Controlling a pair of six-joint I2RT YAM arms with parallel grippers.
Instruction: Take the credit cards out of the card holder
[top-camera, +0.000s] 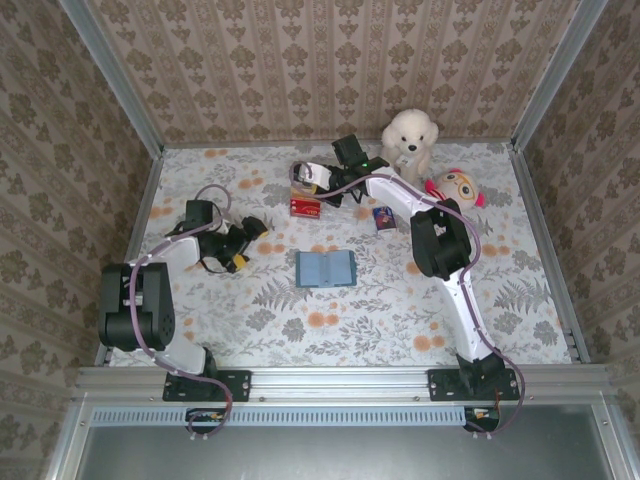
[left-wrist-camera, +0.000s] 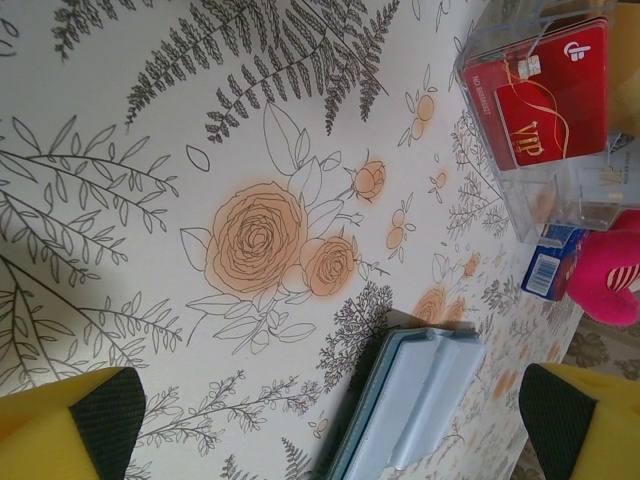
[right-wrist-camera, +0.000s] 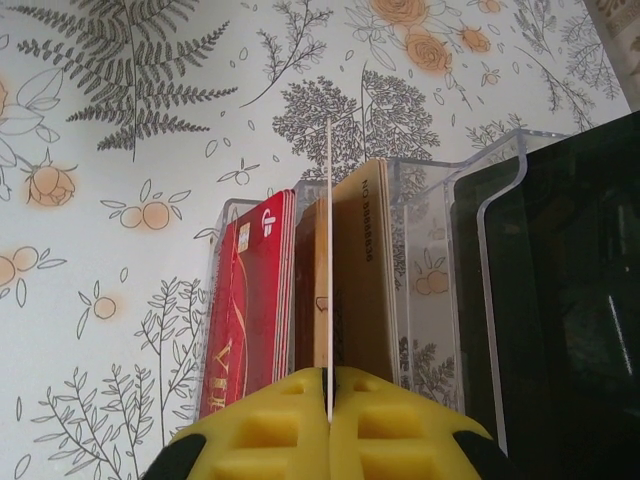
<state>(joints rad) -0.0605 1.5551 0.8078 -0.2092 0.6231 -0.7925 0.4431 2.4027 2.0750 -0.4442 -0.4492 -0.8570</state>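
Credit cards stand on edge inside a clear, boxy plastic card holder at the far middle of a table covered in a pale floral print, so the task looks barely begun. At the left, the left gripper sits low over the table, well apart from the holder, its yellow fingers spread wide and empty. Between the arms lies a pale blue-grey folded rectangular case. Further right, the right gripper reaches over the holder with its yellow fingers pressed together on a thin card seen edge-on. This card stands between a glossy red card and a tan card; I cannot tell whether it has begun to lift. Just right of the holder a small dark blue rectangle lies flat on the table, a box with a barcode on its side. By my reading, the red and tan cards are left to pull.
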